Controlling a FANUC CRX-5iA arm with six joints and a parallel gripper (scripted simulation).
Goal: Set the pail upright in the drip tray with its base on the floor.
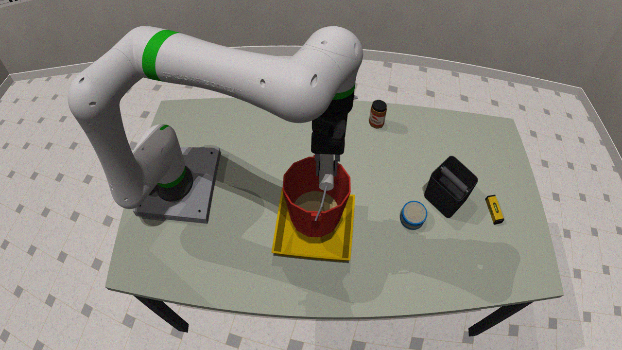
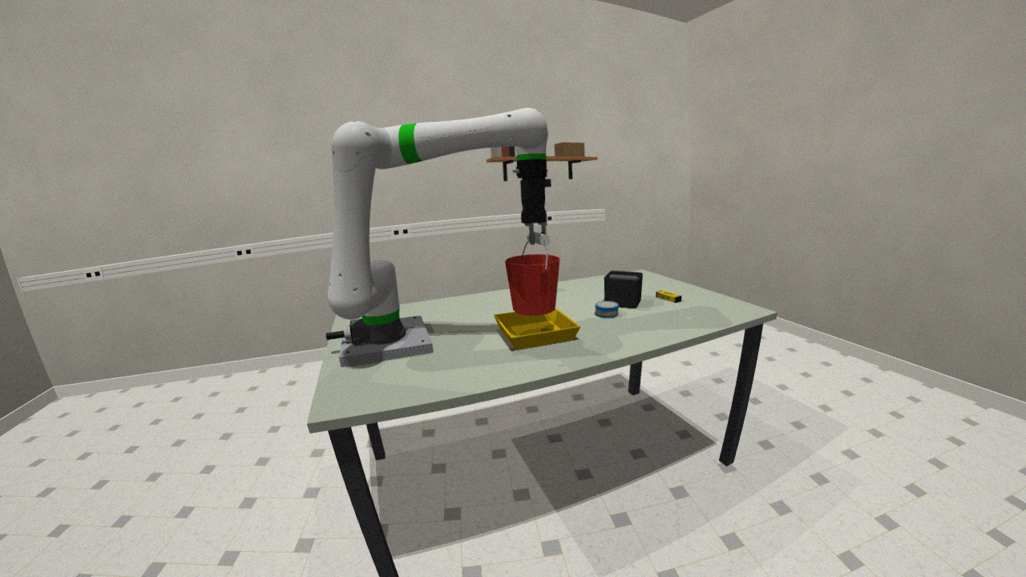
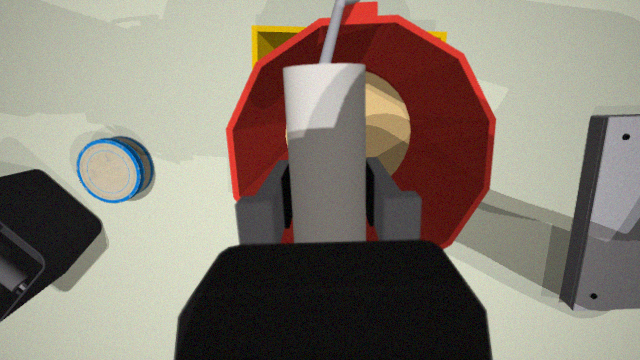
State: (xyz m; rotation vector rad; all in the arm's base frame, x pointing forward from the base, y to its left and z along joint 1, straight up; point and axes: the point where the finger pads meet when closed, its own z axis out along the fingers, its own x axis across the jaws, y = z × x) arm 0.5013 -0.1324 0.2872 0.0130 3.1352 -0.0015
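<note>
The red pail [image 1: 330,222] [image 2: 532,287] [image 3: 442,125] hangs upright from its bail, with tan contents inside. My gripper [image 1: 327,169] [image 2: 537,236] [image 3: 328,179] is shut on the grey cylindrical grip [image 1: 326,183] [image 3: 325,110] of the bail, above the pail. The yellow drip tray [image 1: 277,243] [image 2: 548,339] [image 3: 255,47] lies on the table beneath. The pail hangs over the tray's rear part, its base above the tray's floor; the exact gap is unclear. The tray's back edge is hidden behind the pail in the top view.
A blue-rimmed tin [image 1: 414,214] [image 2: 607,308] [image 3: 110,170] stands right of the tray. Beyond it are a black square bin [image 1: 437,200] [image 2: 622,290] [image 3: 55,215] and a yellow level [image 1: 494,209] [image 2: 668,295]. A jar [image 1: 377,115] stands at the back. The robot's base plate [image 1: 202,174] [image 3: 615,200] is left.
</note>
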